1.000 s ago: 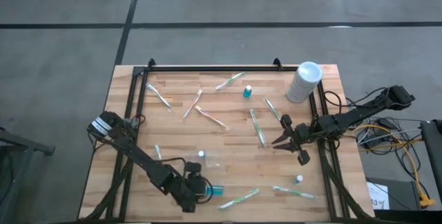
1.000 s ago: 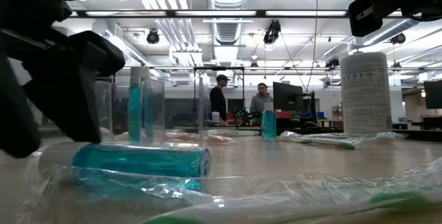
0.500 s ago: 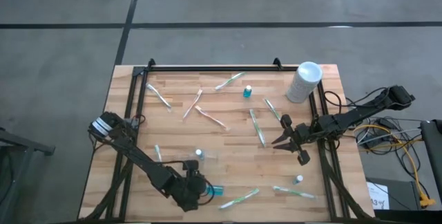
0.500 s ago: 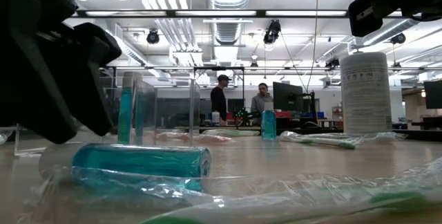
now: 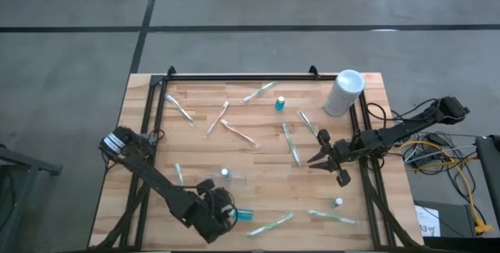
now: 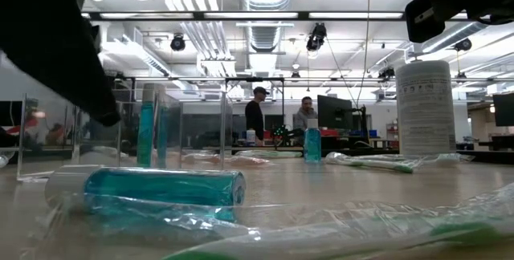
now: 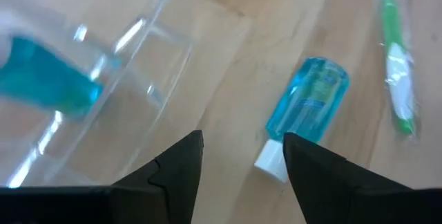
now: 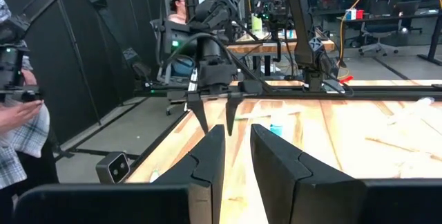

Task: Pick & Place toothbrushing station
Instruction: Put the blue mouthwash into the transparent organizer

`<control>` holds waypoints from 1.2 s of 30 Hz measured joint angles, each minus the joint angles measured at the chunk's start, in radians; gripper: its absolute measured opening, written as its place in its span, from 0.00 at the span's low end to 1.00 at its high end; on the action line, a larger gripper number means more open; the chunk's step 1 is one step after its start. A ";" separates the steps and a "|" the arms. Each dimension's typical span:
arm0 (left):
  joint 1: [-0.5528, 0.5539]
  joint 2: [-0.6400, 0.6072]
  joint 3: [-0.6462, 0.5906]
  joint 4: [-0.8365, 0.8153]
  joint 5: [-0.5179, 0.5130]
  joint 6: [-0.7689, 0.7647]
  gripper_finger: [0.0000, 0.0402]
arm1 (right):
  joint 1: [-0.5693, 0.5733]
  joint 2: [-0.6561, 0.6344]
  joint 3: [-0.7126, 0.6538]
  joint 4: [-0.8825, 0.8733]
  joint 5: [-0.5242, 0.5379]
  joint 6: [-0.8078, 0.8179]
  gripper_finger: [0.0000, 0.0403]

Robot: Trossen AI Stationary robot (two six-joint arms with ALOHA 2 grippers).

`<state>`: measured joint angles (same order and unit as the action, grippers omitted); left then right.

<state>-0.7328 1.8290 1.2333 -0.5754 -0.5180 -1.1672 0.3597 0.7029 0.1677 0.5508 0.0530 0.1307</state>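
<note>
Left gripper [image 7: 236,156]: we see it low over the near-left part of the table, fingers apart with bare wood between them; nothing held.
Right gripper [image 5: 323,158]: waiting near the right edge of the table, off the surface; fingers a narrow gap apart in its wrist view, nothing between them.
Mouthwash bottle [image 7: 306,112]: lies on its side on the wood just ahead of the left fingers, blue liquid, white cap towards the gripper; in the high view [image 5: 242,215] it sits beside the left gripper.
Clear holder [image 7: 97,99]: transparent box just beside the bottle, apart from it, with another blue bottle [image 7: 45,80] standing inside.
Wrapped toothbrush [image 7: 396,58]: green and white in film, near the bottle's far end, not touching.
Handling, bottle: we judge it small, light, rigid plastic with a smooth round body; likely to roll or squirt out of a pinch.
Where to hold: across the middle of the body, fingers square to its long axis, not on the cap.
Handling, holder: thin clear walls, probably light; a nudge may shift it.
Handling, toothbrush: film looks slippery and crinkly; grip the stiff handle.
Risk: a bottle lowered off-line may catch the holder's rim.
</note>
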 joint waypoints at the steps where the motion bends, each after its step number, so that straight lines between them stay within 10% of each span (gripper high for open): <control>1: -0.005 0.000 -0.004 0.000 0.000 -0.025 0.51 | 0.000 0.000 0.000 0.000 0.000 0.000 0.17; 36: -0.061 0.136 -0.011 0.251 -0.052 0.244 0.51 | 0.000 0.000 0.000 0.000 0.000 0.000 0.17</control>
<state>-0.7940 1.9648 1.2224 -0.3248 -0.5701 -0.9234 0.3597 0.7033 0.1673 0.5507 0.0528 0.1307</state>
